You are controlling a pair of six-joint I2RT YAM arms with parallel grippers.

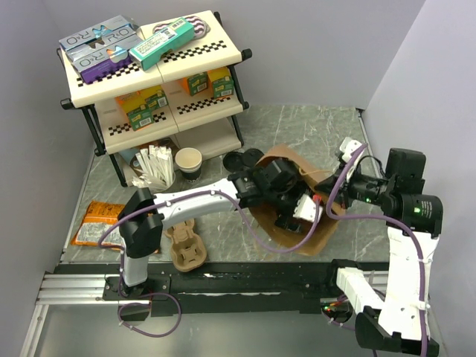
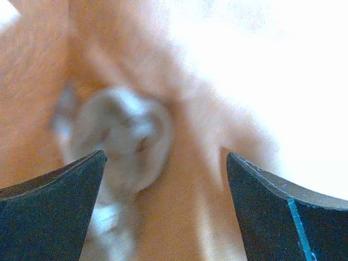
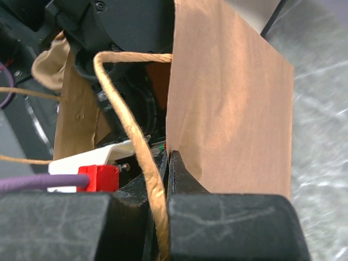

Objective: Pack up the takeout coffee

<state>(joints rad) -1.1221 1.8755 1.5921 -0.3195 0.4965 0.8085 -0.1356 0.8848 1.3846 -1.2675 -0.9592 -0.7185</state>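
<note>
The left hand [image 2: 166, 163] is deep inside the brown paper bag [image 1: 316, 238] in the middle of the table [image 1: 312, 134]. It is spread wide and grips nothing. Ahead of it, low in the bag, sits a pale grey round thing [image 2: 122, 136]. The view is so blurred and washed out that I cannot tell what it is, or whether the left finger touches it.

The right hand [image 3: 167, 157] is pinched tight on the bag's near wall, with the twisted paper handle [image 3: 128, 125] running down between its fingers, so the mouth is kept open.

The only cup I can see that fits the takeout coffee [image 1: 188, 165] stands upright at the foot of the shelf [image 1: 149, 63], just beside the cup of white sticks [image 1: 154, 165]. Its mouth looks open from above. Black lids [image 1: 242, 159] lie on the table between it and the bag. It is well apart from both hands, off to the left of the bag.

I judge it light and thin-walled, easy to dent under a hard squeeze, and prone to slop if it is full and gets tipped. The best hold looks to be around the wall just under the rolled rim, where the paper is stiffest, with a gentle grip and the cup kept upright.
</note>
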